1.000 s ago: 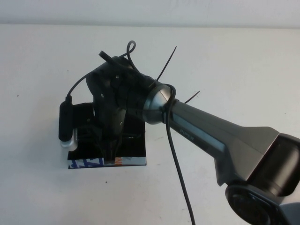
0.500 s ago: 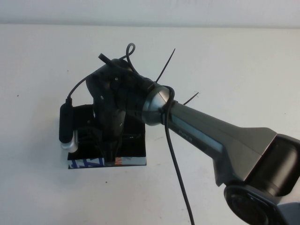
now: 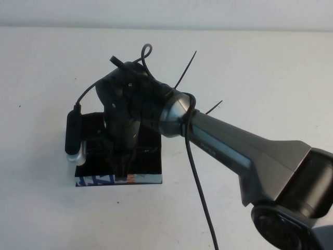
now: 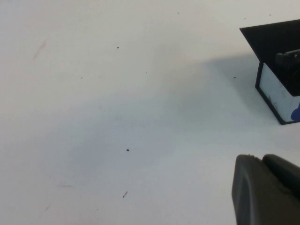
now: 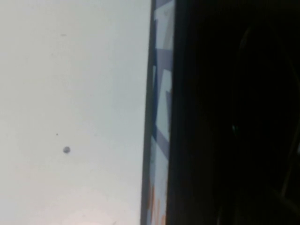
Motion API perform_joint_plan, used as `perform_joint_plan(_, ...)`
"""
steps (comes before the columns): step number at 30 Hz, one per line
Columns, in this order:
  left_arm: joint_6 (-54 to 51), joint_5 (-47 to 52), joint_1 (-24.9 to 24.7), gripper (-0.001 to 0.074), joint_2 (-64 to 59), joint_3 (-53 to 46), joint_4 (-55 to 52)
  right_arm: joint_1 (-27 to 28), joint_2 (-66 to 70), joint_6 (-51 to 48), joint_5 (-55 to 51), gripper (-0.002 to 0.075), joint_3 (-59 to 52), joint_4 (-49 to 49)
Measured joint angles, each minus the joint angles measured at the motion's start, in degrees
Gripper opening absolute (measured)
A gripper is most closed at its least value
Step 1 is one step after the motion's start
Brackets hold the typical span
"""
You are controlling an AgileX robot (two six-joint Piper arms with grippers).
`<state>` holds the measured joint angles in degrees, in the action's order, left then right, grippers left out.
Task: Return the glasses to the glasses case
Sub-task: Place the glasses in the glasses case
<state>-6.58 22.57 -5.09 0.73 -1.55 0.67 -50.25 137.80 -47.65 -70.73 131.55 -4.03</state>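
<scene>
Scanning from the left in the high view: finds bare white tabletop (image 3: 36,104) out to the left edge, open room with nothing standing on it. Places the left hand (image 4: 267,187) outside the high view; appears only in the left wrist view, low over the tabletop, with a corner of the case near it but apart. Cannot tell whether apart or together.

Next, locates the glasses case (image 3: 151,169) left of centre, lying flat and black. Carries a white edge strip (image 3: 99,180) with blue and orange print along the near side, facing the robot. Runs side to side along that strip; far half mostly covered, so overall long axis only partly readable. Confirms the same strip in the right wrist view, with plain tabletop beside it.

Directly over the case: finds the right hand (image 3: 122,174), pointing down, its tip at the near edge just behind the printed strip. Cannot tell whether clamped or apart. Cannot make out the glasses against the dark surface under it, hence no heading for them.

Obstructions: a black and silver wrist camera (image 3: 73,138) over the case's left edge; a black cable (image 3: 195,177) draped down the right arm (image 3: 244,151).

Right of the arm: open tabletop to the far edge.
</scene>
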Motion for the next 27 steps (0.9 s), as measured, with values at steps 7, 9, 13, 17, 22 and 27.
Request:
perform_joint_plan(7, 0.0, 0.0, 0.0, -0.0004, 0.0, 0.0, 0.0, 0.0, -0.4, 2.5, 0.0, 0.0069, 0.0, -0.3)
perform_joint_plan(9, 0.0, 0.0, 0.0, -0.0004, 0.0, 0.0, 0.0, 0.0, -0.4, 2.4, 0.0, 0.0069, 0.0, -0.5)
perform_joint_plan(13, 0.0, 0.0, 0.0, -0.0004, 0.0, 0.0, 0.0, 0.0, -0.4, 2.6, 0.0, 0.0069, 0.0, -0.5)
perform_joint_plan(17, 0.0, 0.0, 0.0, -0.0004, 0.0, 0.0, 0.0, 0.0, -0.4, 2.6, 0.0, 0.0069, 0.0, -0.5)
perform_joint_plan(22, 0.0, 0.0, 0.0, -0.0004, 0.0, 0.0, 0.0, 0.0, -0.4, 2.8, 0.0, 0.0069, -0.2, -0.5)
perform_joint_plan(27, 0.0, 0.0, 0.0, -0.0004, 0.0, 0.0, 0.0, 0.0, -0.4, 2.8, 0.0, 0.0069, -0.5, 0.0)
